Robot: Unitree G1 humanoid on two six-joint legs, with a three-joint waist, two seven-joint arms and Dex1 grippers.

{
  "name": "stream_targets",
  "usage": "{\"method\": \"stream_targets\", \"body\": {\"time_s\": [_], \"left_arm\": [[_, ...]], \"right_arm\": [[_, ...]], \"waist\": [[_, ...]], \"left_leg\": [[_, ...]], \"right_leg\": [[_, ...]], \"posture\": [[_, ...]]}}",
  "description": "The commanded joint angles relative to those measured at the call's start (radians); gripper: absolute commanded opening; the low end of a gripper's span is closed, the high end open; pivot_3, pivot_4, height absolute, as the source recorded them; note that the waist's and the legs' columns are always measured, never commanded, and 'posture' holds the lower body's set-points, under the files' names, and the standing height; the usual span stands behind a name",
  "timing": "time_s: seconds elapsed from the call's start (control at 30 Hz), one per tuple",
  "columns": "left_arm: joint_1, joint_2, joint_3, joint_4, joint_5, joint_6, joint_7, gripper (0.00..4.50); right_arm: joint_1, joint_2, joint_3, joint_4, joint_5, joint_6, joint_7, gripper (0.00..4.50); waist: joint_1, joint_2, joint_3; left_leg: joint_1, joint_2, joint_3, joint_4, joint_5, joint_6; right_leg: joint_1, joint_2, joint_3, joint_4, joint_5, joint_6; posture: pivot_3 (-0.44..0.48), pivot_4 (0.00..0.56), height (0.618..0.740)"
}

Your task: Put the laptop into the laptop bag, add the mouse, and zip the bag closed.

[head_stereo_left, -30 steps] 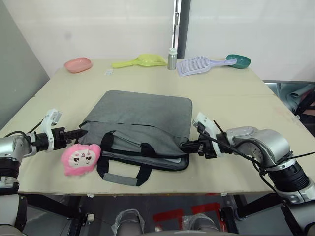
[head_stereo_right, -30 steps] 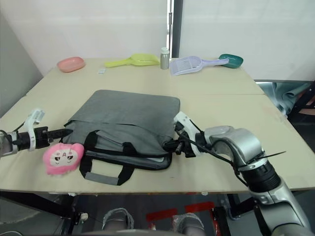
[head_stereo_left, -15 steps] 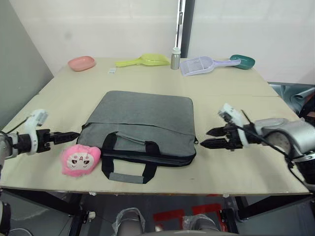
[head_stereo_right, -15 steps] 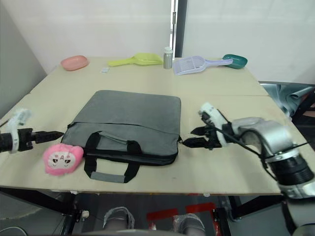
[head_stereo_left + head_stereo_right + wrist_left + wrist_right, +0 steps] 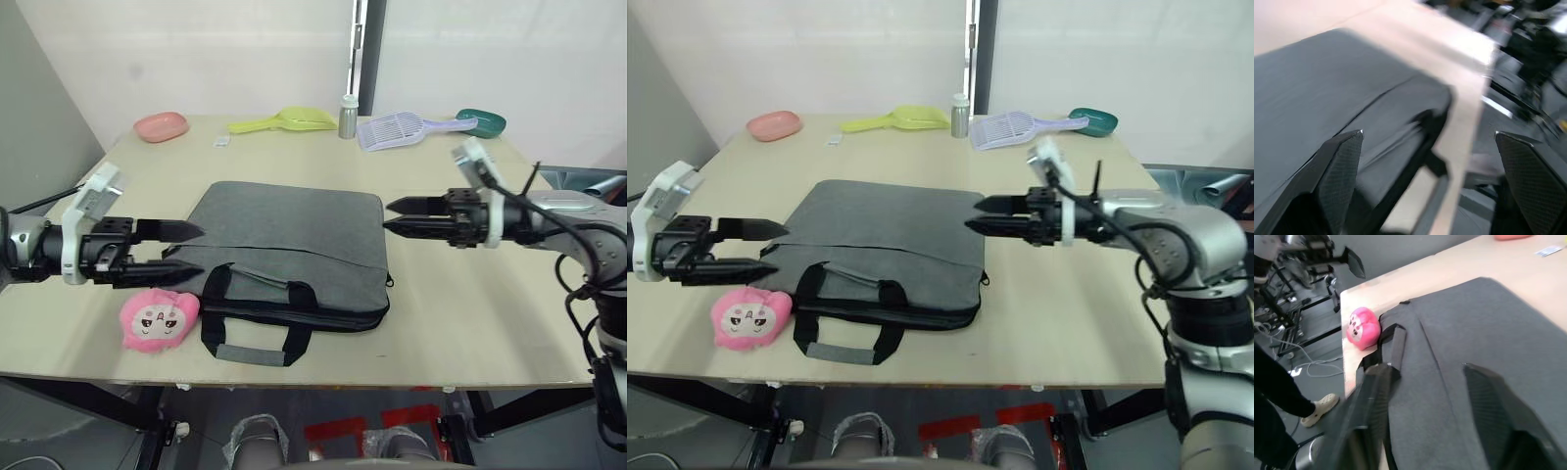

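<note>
Both claws have lifted off the bag's corners since a second ago. Now the left claw (image 5: 184, 248) hangs over the bag's left edge and the right claw (image 5: 390, 216) over its far right corner, each with fingers spread and holding nothing. The bag (image 5: 294, 250) lies flat on the counter (image 5: 470, 294), zipper still open along the front edge, laptop presumably inside. Zipping looks finished; next the arms need only draw clear, missing the pink toy (image 5: 159, 318).
</note>
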State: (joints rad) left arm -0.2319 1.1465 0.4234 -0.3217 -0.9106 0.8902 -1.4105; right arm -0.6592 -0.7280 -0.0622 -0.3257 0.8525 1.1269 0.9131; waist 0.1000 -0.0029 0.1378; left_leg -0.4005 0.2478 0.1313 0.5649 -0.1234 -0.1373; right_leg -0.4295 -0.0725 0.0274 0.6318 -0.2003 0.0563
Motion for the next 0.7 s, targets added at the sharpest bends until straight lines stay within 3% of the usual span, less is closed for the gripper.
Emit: {"method": "stream_targets", "body": {"time_s": [0.03,0.13,0.3,0.57,0.7], "left_arm": [[0.031,0.018,0.029,-0.076,-0.011,-0.031,-0.019,4.5],[0.068,0.028,0.046,-0.088,-0.003,-0.058,-0.045,4.5],[0.102,0.016,0.082,-0.112,-0.039,-0.051,-0.038,4.5],[0.295,0.014,0.221,-0.056,0.07,-0.1,-0.055,4.5],[0.422,0.002,0.33,0.057,0.159,-0.125,-0.067,4.5]], "right_arm": [[-0.021,0.047,0.094,-0.013,-0.067,-0.032,-0.064,0.9],[-0.028,0.095,0.206,0.013,-0.143,-0.053,-0.095,0.02],[-0.052,0.121,0.439,0.087,-0.331,-0.132,-0.088,0.02],[-0.105,0.107,0.717,0.225,-0.577,-0.222,-0.016,0.02],[-0.129,0.106,0.828,0.266,-0.691,-0.306,0.055,0.02]], "waist": [[-0.005,0.0,0.0],[-0.009,0.0,0.0],[-0.007,0.0,0.0],[-0.013,-0.001,-0.001],[-0.017,-0.001,-0.004]], "left_leg": [[0.0,0.0,0.0,0.0,0.0,0.0],[-0.001,0.0,0.0,0.0,0.0,0.0],[-0.003,0.0,0.0,0.0,0.001,-0.002],[-0.002,0.001,0.0,0.0,0.001,-0.002],[0.004,0.001,0.0,0.0,0.0,-0.001]], "right_leg": [[-0.001,0.0,0.0,0.0,0.0,0.0],[-0.002,0.001,0.001,0.001,0.0,0.001],[-0.003,0.001,0.0,0.0,0.0,0.001],[-0.003,0.001,0.001,0.001,-0.001,0.001],[0.003,0.001,0.001,0.001,-0.001,0.002]], "posture": [[0.0,0.15,0.74],[0.0,0.15,0.74],[0.0,0.15,0.74],[0.0,0.15,0.74],[0.0,0.15,0.74]]}}
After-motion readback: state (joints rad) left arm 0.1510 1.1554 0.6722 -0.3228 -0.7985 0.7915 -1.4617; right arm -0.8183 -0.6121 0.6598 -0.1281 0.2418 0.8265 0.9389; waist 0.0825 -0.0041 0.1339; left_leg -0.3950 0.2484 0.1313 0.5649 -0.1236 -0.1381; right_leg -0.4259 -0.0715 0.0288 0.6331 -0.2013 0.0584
